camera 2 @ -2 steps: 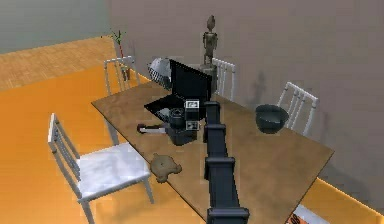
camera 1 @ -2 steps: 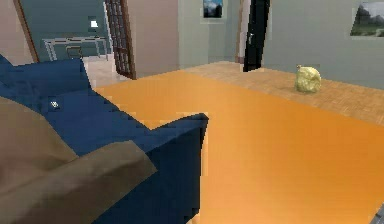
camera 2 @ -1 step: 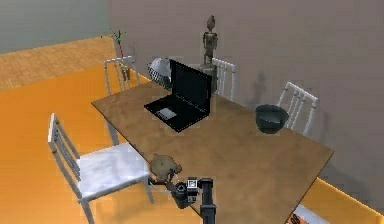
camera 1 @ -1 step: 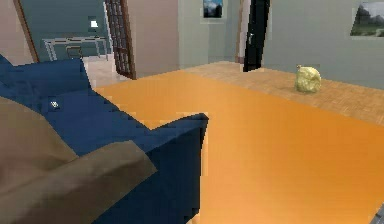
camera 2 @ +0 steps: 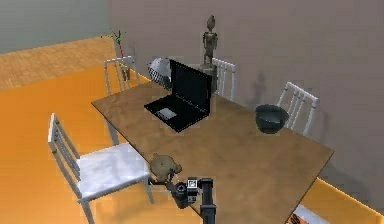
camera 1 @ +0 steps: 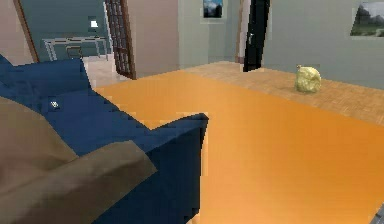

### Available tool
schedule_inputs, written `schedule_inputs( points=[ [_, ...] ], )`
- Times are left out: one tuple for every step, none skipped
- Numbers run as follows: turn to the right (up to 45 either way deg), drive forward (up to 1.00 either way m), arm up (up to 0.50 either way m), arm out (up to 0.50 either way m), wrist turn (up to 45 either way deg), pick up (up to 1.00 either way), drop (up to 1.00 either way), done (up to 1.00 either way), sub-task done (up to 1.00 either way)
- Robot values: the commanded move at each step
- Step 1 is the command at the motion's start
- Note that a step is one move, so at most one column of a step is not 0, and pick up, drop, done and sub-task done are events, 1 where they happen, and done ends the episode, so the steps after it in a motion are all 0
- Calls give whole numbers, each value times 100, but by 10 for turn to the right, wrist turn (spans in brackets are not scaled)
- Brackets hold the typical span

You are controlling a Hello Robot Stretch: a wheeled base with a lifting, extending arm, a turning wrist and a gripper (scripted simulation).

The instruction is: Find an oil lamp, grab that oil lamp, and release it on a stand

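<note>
Arm side view: gripper (camera 2: 170, 186), can't tell finger state or whether we hold anything. Brownish blob (camera 2: 163, 164), prob. the oil lamp, is just beside it at the table (camera 2: 250, 150) edge. Risk: a nudge from us knocks it off toward the chair (camera 2: 100, 168).

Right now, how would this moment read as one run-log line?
gripper: near brown object at table edge | hold: cannot tell | also on table: open laptop, dark bowl

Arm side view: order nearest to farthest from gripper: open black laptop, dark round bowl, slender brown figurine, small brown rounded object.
1. Small brown rounded object, right by the gripper, near table edge.
2. Open black laptop, mid-table.
3. Dark round bowl, toward the view's right.
4. Slender brown figurine, beyond the laptop.
</note>
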Motion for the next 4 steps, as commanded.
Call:
schedule_inputs(
  points=[
    [0, 0, 10, 0, 0, 0, 0, 0, 0],
    [0, 0, 34, 0, 0, 0, 0, 0, 0],
    [0, 0, 0, 0, -450, 0, 0, 0, 0],
    [0, 0, 0, 0, -450, 0, 0, 0, 0]
  ],
)
